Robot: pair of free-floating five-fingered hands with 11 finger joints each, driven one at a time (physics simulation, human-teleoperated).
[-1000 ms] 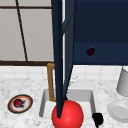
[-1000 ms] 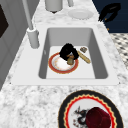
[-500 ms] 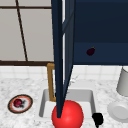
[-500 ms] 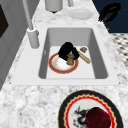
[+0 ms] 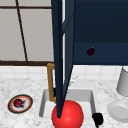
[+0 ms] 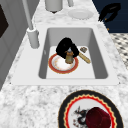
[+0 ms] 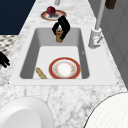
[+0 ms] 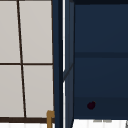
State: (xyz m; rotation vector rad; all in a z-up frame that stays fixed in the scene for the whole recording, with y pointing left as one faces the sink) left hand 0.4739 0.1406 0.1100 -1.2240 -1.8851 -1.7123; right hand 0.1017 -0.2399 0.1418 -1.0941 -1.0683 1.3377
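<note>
Holding a small brown bottle point(image 6: 69, 57) over the sink point(image 6: 100, 62).
My left hand point(image 6: 66, 47) is curled round its top, above the red-rimmed plate point(image 6: 56, 67). I judge it light, rigid, slippery; grip the neck.

White plate point(image 5: 119, 111) beside sink point(image 6: 98, 62); eggplant point(image 5: 90, 51) in cabinet point(image 5: 105, 30).

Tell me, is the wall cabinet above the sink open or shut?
Open. The cabinet door stands swung out edge-on toward the front camera, and the dark blue interior with a shelf holding a small dark fruit is exposed.
</note>
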